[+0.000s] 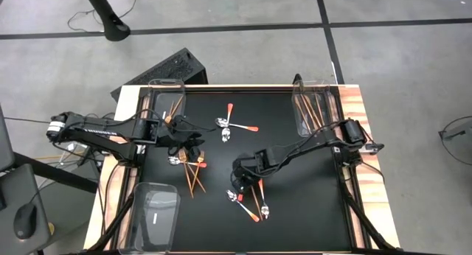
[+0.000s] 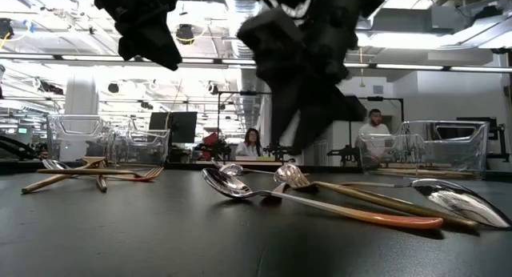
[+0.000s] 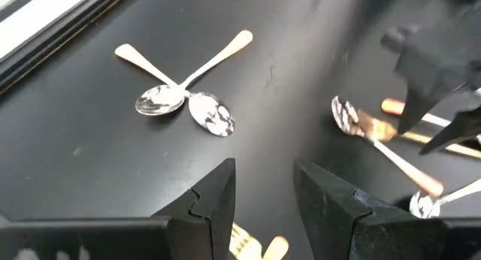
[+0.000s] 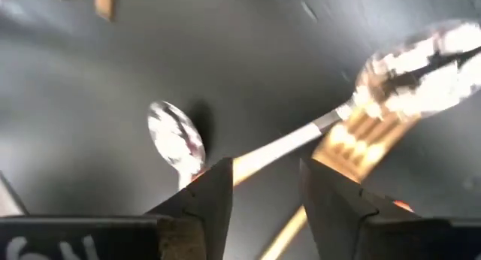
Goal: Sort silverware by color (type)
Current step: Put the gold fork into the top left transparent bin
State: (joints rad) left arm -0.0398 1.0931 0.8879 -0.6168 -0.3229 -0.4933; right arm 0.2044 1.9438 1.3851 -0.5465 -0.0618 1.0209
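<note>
Right wrist view shows the right claw (image 4: 263, 196) spread above tangled spoons (image 4: 174, 140) and fork (image 4: 361, 136); closing may snag both.

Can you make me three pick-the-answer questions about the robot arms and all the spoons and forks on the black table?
1. Where is the right gripper?
A. Over the spoons and fork near the table's middle
B. Inside the far right bin
C. Off the table

2. How many spoons cross in the far pair of spoons?
A. One
B. Two
C. Five

3. How are the left gripper fingers?
A. Open, holding nothing
C. Shut on a fork
B. Shut on a bin

Answers: 1 A, the high view shows it above the front pile. 2 B, two bowls and two handles show in the left wrist view. 3 A, a gap shows between them.
</note>
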